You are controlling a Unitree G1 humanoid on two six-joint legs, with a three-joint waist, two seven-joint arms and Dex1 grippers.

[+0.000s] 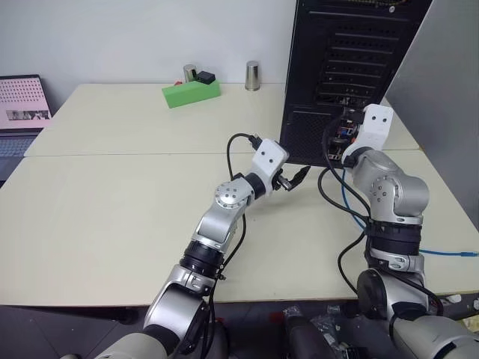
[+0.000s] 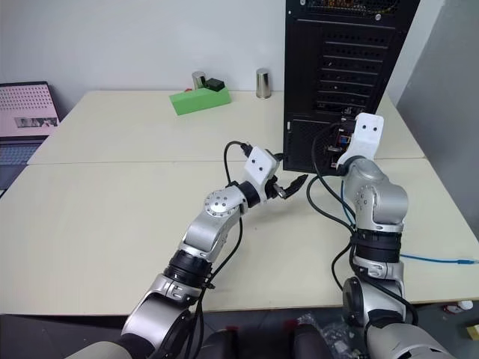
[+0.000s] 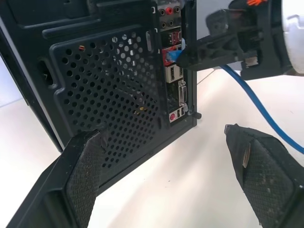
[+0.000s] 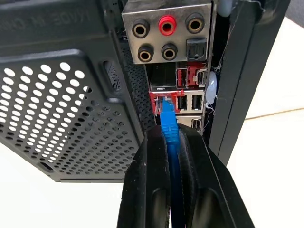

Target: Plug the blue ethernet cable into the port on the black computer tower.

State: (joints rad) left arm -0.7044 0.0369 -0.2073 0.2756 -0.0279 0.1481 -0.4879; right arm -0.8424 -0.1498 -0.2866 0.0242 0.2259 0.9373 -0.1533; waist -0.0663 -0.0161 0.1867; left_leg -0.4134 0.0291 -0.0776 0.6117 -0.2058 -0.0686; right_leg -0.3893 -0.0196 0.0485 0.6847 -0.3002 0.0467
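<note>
right gripper (image 4: pixel 172 142) pinches blue ethernet cable (image 4: pixel 167 118)

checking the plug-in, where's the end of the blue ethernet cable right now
In the right wrist view, the blue ethernet cable is pinched in the right gripper, its plug at the red-framed port on the black computer tower.

On the cream table (image 1: pixel 112 194): green block (image 1: pixel 191 93) near the far edge, with small black box (image 1: pixel 206 77) and metal cylinder (image 1: pixel 190 72) just behind. Second metal cylinder (image 1: pixel 252 75) further right. Open laptop (image 1: pixel 21 108) with pink screen beyond the left edge.
</note>
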